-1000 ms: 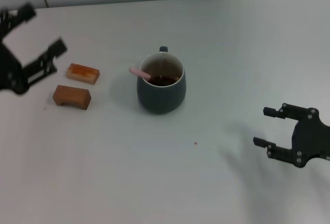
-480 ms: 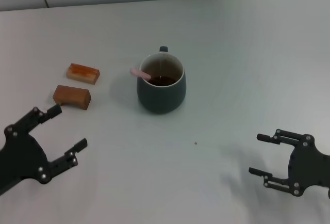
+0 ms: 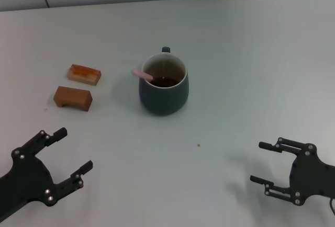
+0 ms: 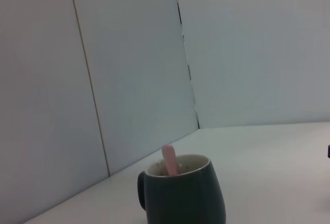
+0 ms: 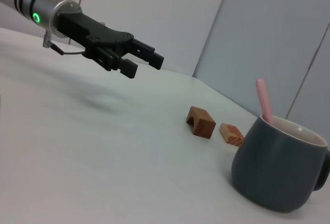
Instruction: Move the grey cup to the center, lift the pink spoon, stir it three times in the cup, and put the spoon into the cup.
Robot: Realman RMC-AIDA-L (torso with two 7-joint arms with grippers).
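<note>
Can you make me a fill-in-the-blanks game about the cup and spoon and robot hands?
1. The pink spoon stands inside the grey ____.
2. Beside the grey cup lie ____ wooden blocks.
3. The left gripper and right gripper both have their jaws ____.
4. The spoon's handle is colored ____.

Missing words: cup; two; open; pink

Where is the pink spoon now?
In the head view, the pink spoon stands inside the grey cup at the table's middle, handle leaning over the rim toward the wooden blocks.
</note>
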